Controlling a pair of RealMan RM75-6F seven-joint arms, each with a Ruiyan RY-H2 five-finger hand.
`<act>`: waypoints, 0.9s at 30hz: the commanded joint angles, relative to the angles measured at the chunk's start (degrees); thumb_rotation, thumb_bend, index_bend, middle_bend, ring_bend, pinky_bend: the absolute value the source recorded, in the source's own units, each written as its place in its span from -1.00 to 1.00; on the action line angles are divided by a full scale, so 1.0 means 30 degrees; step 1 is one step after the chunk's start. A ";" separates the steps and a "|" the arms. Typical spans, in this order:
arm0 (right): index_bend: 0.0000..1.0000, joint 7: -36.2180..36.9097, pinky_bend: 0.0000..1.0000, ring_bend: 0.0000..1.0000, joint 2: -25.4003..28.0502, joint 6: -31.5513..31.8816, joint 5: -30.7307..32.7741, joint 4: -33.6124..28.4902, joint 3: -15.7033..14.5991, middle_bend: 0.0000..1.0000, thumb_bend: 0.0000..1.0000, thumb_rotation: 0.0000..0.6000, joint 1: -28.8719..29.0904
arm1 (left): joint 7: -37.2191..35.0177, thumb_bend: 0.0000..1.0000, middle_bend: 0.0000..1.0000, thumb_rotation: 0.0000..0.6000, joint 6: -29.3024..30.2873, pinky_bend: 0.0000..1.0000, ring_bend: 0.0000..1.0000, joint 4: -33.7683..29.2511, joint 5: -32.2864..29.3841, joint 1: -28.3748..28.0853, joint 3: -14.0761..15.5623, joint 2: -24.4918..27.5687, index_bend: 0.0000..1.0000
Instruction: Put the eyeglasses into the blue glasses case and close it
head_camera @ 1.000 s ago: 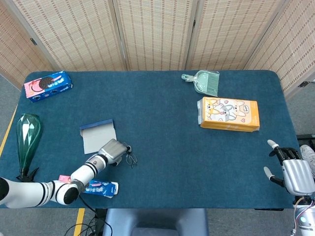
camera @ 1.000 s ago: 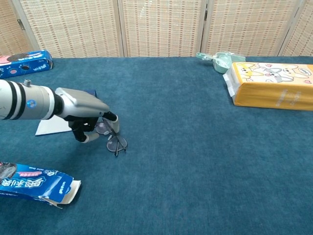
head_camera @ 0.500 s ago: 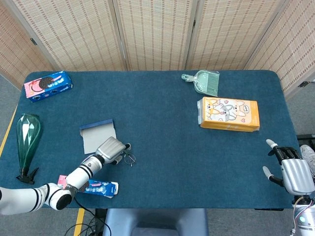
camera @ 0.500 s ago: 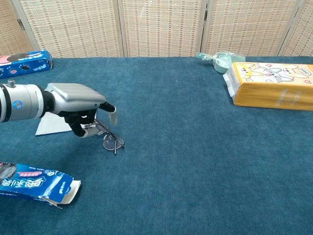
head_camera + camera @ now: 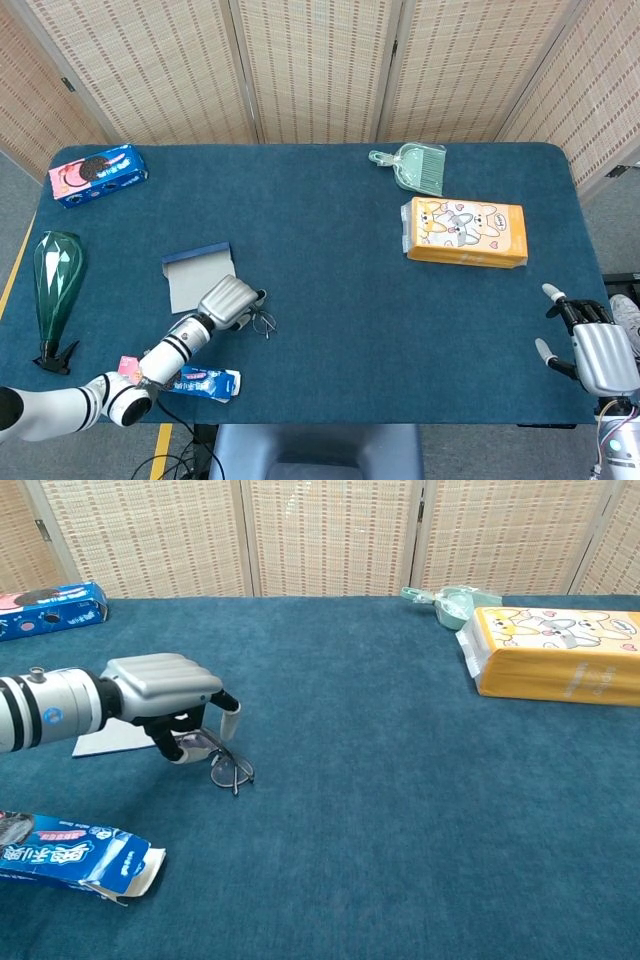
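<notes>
Left hand (image 5: 170, 695) has its fingers apart around the eyeglasses (image 5: 228, 767) just right of the open blue glasses case (image 5: 199, 278); right hand (image 5: 595, 352) idle, fingers spread.

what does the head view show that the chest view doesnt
Only the head view shows the right robot hand at the table's near right corner, the green glass bottle at the left edge, and the open glasses case uncovered. Only the chest view shows the left robot hand's fingers apart around the eyeglasses from the side. Both show the left robot hand, cookie box, dustpan and orange pack.
</notes>
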 commanded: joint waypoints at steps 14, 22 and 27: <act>-0.76 0.0178 -0.56 -0.38 -0.0106 -0.0094 0.0137 0.0208 -0.0013 -0.16 -0.40 1.00 -0.0017 | 0.0125 -0.20 1.00 1.00 -0.0911 1.00 1.00 0.1028 0.0228 0.0254 -0.0867 -0.0875 -0.03; -0.76 0.0097 -0.56 -0.38 -0.0103 -0.0136 0.0111 0.0167 -0.0020 -0.16 -0.40 1.00 0.0016 | -0.0031 -0.20 1.00 1.00 -0.0940 1.00 1.00 0.1500 0.0426 0.0424 -0.1223 -0.1129 0.10; -0.76 0.0088 -0.56 -0.38 -0.0103 -0.0137 0.0149 0.0149 -0.0017 -0.16 -0.40 1.00 0.0002 | -0.0155 -0.20 1.00 1.00 -0.0962 1.00 1.00 0.1750 0.0581 0.0574 -0.1330 -0.1247 0.15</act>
